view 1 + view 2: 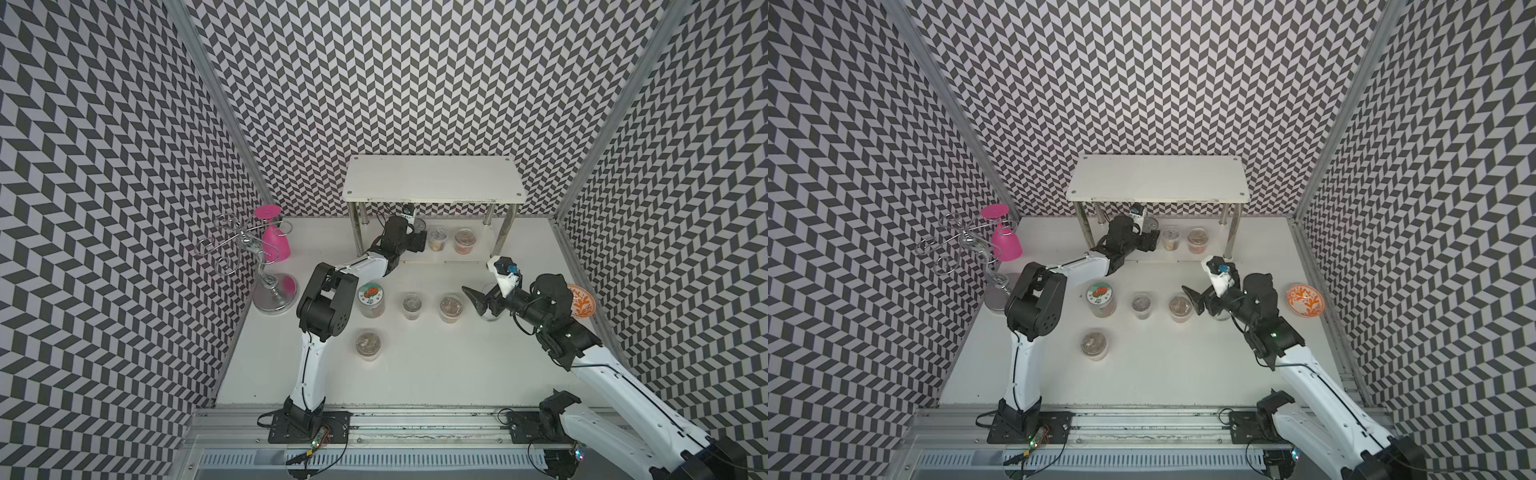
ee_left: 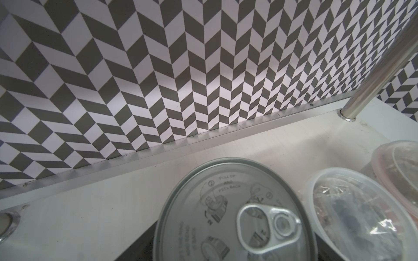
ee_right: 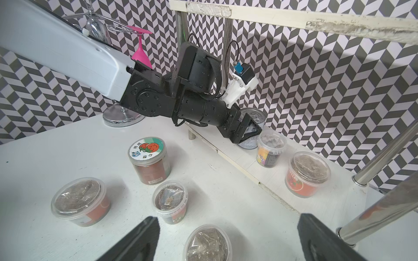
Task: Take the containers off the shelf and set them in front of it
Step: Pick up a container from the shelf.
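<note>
nearest us on the counter (image 1: 415,374): one clear lidded tub (image 1: 368,344), upright, standing alone.

item, a row of three farther back, in front of the shelf (image 1: 432,178): teal-orange-lidded jar (image 1: 371,298) at left, small tub (image 1: 412,305) in the middle, wider tub (image 1: 451,307) at right. all are upright and apart from one another.

item, right gripper (image 3: 226,216): high over the counter just right of that row, its tips near the wider tub. we see the jaws spread wide with nothing between them.

item, shelf: white, two tiers on chrome legs, against the far wall. we count three containers on its lower tier, left to right: silver pull-tab can (image 2: 203,214), dark-label tub (image 3: 270,149), red-label tub (image 3: 307,174).

item, left gripper (image 3: 248,128): reached in under the top tier, jaws set either side of the can. we cannot tell whether they press on it.

item, far left: pink goblet (image 1: 274,241) hung upside down on a wire stand (image 1: 249,257).

item, right edge: orange-patterned dish (image 1: 1304,300), beside the right arm.
</note>
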Available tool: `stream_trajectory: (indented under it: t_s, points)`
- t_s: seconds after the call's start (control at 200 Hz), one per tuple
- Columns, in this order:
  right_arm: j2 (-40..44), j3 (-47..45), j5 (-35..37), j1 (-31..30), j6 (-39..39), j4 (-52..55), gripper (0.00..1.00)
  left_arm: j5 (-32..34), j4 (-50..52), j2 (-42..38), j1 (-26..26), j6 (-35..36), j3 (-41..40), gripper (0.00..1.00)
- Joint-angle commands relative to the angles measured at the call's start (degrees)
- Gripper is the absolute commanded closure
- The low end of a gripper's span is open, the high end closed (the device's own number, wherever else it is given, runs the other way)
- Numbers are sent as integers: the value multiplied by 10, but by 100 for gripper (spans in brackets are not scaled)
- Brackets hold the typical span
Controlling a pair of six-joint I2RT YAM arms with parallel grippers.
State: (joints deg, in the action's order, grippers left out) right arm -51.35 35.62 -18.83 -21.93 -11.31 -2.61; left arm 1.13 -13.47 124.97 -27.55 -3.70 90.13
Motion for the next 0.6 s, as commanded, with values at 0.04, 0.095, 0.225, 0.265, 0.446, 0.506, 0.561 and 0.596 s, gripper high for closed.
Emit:
stream_trajectory:
  t_s: [0.04, 0.095, 0.225, 0.265, 0.446, 0.506, 0.561, 0.596]
  points:
    - [-2, 3, 0, 4, 4, -28, 0, -12, 2, -5, 3, 18, 7, 19]
    - [-1, 0, 0, 4, 7, -32, 1, -11, -7, -16, 3, 22, -6, 20]
    - [-3, -5, -6, 4, 11, -40, 0, -14, -14, -46, 2, 26, -37, 22]
    - [-3, -6, -7, 4, 13, -42, 0, -16, -21, -57, 1, 26, -50, 23]
    - [-2, -11, -13, 4, 17, -48, 0, -22, -30, -105, -5, 29, -100, 24]
    - [0, -12, -12, 3, 16, -46, 0, -22, -30, -124, -9, 32, -121, 24]
    - [4, -13, -10, 4, 17, -46, 0, -25, -31, -141, -12, 30, -141, 24]
    - [5, -13, -8, 3, 17, -47, 0, -26, -34, -154, -14, 29, -155, 23]
